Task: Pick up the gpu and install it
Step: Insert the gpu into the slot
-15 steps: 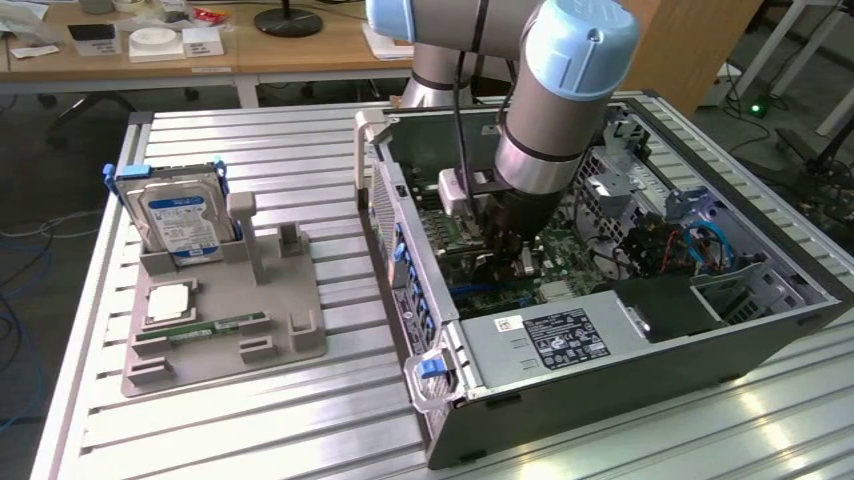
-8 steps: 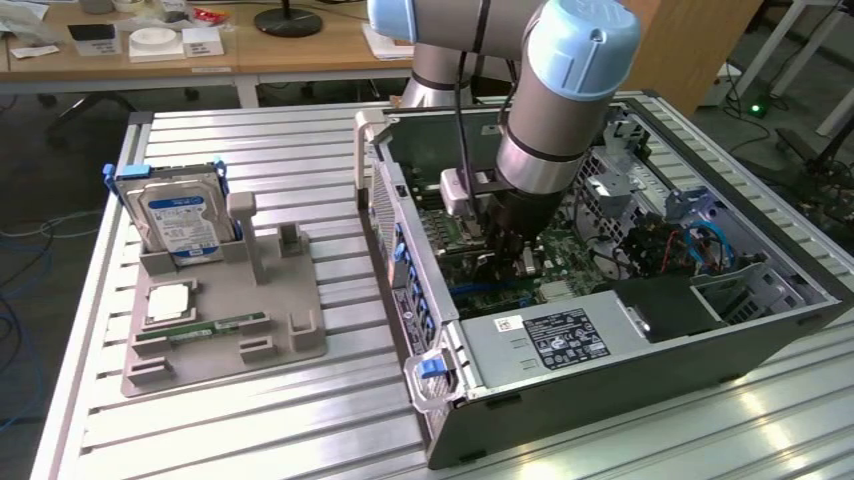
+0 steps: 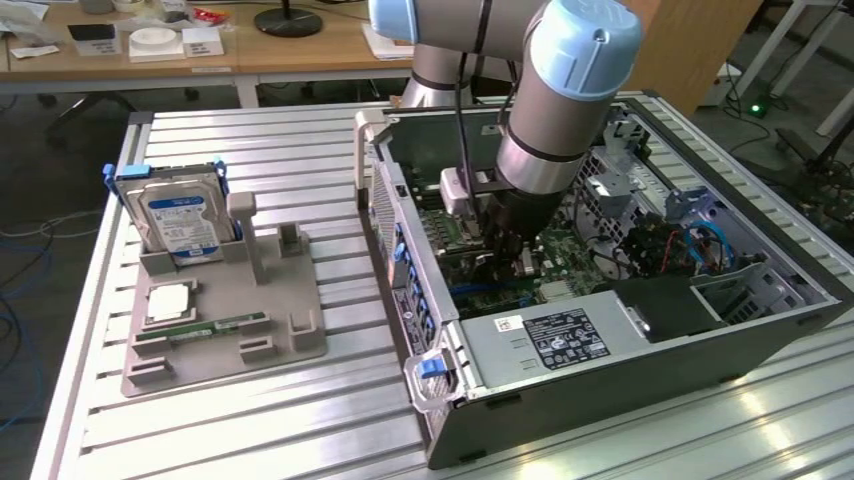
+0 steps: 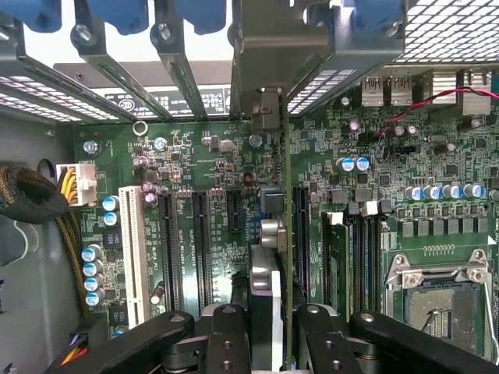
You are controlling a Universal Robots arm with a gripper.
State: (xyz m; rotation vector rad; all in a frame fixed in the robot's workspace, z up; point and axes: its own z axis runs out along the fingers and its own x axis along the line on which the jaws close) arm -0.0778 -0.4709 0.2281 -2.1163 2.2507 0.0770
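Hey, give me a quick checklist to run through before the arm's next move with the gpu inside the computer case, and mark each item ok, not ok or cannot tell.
1. Grip: gripper shut on the gpu, card held edge-on: ok.
2. Position: gpu inside the open computer case, over the motherboard: ok.
3. Direction: card runs parallel to the long black expansion slots: ok.
4. Which slot lies under the card: hidden by the card itself: cannot tell.
5. Seating: whether the card's edge is in a slot: cannot tell.
6. Cables: black sleeved cable bundle lies off to one side of the card: ok.
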